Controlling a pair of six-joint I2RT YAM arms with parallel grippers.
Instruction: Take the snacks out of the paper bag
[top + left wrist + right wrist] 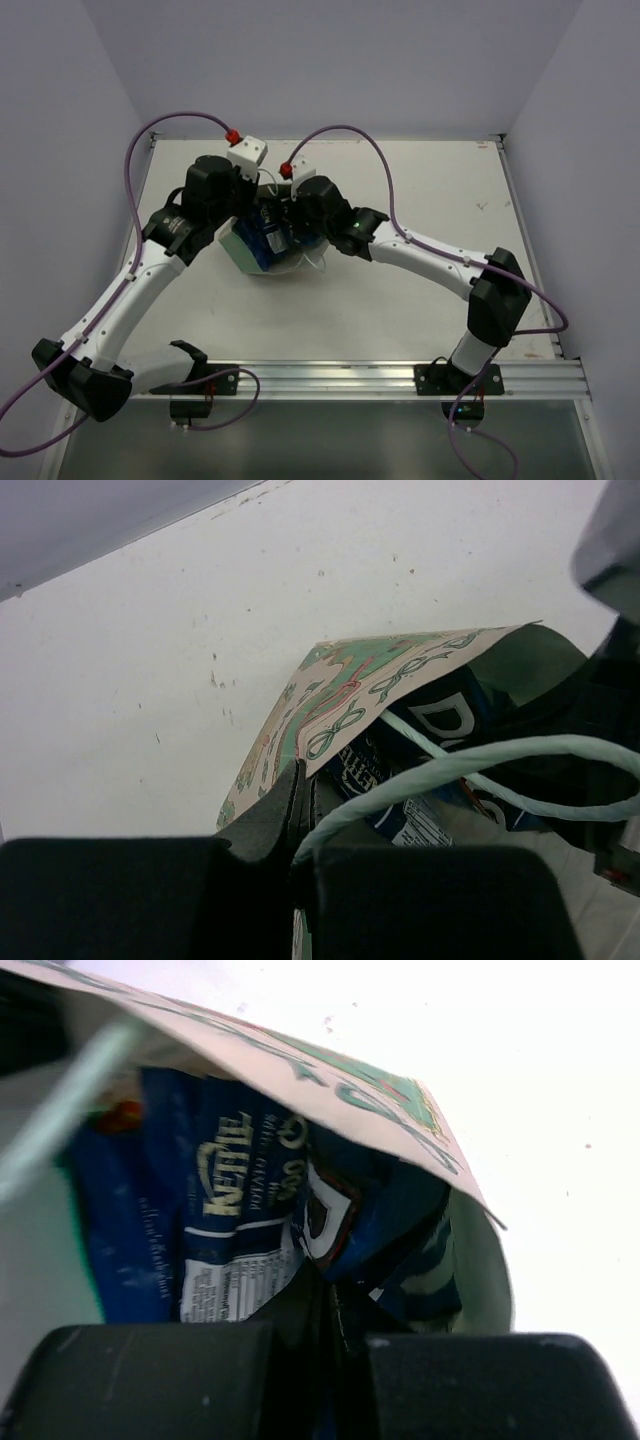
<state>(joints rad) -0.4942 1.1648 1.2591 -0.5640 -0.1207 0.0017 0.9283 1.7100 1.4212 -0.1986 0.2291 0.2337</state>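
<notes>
The paper bag [238, 250] stands upright mid-table with its mouth open. Its patterned mint-green wall [350, 685] is pinched at the rim by my shut left gripper [303, 810] [245, 220]. A pale string handle [450, 765] loops across the mouth. Inside are blue snacks [272, 240]: a dark blue Doritos packet [350, 1220] [450, 715] and a blue Kettle chip bag [235, 1220]. My right gripper [335, 1300] [288, 225] reaches into the mouth, shut on the lower edge of the Doritos packet. Deeper snacks are hidden.
The white table [420, 190] stretches out on all sides of the bag, with grey walls behind and beside it. Both arms crowd over the bag from either side. A metal rail [340, 378] runs along the near edge.
</notes>
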